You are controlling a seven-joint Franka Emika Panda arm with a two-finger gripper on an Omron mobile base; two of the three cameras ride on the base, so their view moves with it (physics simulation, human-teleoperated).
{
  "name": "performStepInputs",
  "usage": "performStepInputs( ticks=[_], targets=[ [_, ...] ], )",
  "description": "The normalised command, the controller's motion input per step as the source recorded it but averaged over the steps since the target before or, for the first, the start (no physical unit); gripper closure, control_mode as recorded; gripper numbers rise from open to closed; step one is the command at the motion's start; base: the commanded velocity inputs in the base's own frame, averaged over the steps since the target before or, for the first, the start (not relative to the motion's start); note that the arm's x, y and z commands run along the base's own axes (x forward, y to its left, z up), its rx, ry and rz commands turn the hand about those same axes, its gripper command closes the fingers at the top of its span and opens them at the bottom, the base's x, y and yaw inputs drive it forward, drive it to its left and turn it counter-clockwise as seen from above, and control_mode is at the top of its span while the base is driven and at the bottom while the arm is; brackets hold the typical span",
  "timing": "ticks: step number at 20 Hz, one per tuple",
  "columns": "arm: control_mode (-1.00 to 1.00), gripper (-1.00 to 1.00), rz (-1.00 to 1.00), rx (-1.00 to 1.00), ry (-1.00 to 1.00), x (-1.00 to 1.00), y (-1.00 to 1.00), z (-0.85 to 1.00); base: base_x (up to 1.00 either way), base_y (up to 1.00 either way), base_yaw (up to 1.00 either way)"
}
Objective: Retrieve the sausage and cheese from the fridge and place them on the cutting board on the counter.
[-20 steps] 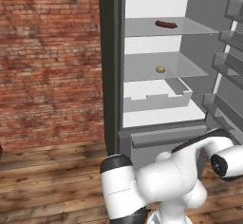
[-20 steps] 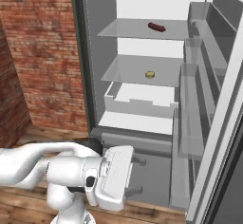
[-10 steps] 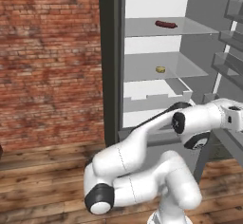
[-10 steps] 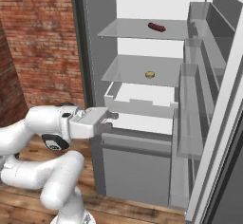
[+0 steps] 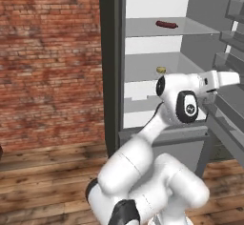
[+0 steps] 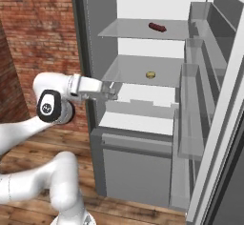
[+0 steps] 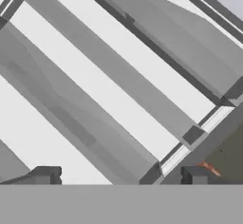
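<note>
On the left stands a red brick wall [image 5: 47, 62] above a wooden plank floor [image 5: 43, 181]. To its right the fridge [image 5: 112, 62] is open, its white interior and grey shelves exposed. The white arm [image 5: 157, 138] rises from the floor area and reaches toward the middle of the open compartment; in the right base view its hand extends level toward the front edge of the middle shelf, where the fingers [image 6: 113, 91] sit at the left side of the fridge opening, just in front of the shelf edge. The fingers are spread wide and hold nothing; in the hand view their two dark tips [image 7: 45, 174] stand far apart at the bottom, with only slanting grey and white shelf bands between and beyond them.

Further right, the cheese [image 6: 150, 74] lies on the middle shelf [image 6: 128, 69], toward its front and well apart from the fingers. The sausage [image 6: 157, 27] lies on the top shelf [image 6: 128, 28], toward its right rear, above and to the right of the cheese. Below the middle shelf a white drawer [image 6: 143, 102] sits back inside the compartment. At the far right the fridge door [image 6: 209, 124] stands swung open, its grey door bins [image 6: 190, 109] stacked one above another.
</note>
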Motion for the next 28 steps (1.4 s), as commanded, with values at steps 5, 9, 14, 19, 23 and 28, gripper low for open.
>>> performStepInputs(
  ticks=[5, 9, 14, 19, 23, 28],
  targets=[
    [-1.00, -1.00, 0.04, 0.26, -0.02, 0.08, 0.26, 0.07, 0.00, 0.00, 0.00],
    [-1.00, -1.00, 0.11, 0.42, -0.03, 0.21, 0.10, 0.35, 0.00, 0.00, 0.00],
    [-1.00, -1.00, 0.20, 0.42, -0.05, 0.34, 0.15, 0.20, 0.00, 0.00, 0.00],
    [-1.00, -1.00, 0.25, 0.30, 0.02, 0.36, 0.44, 0.00, 0.00, 0.00, 0.00],
    [-1.00, -1.00, 0.39, 0.24, 0.18, 0.15, 0.39, 0.00, 0.00, 0.00, 0.00],
    [-1.00, -1.00, 0.35, 0.22, -0.04, -0.01, 0.34, -0.23, 0.00, 0.00, 0.00]
  ],
)
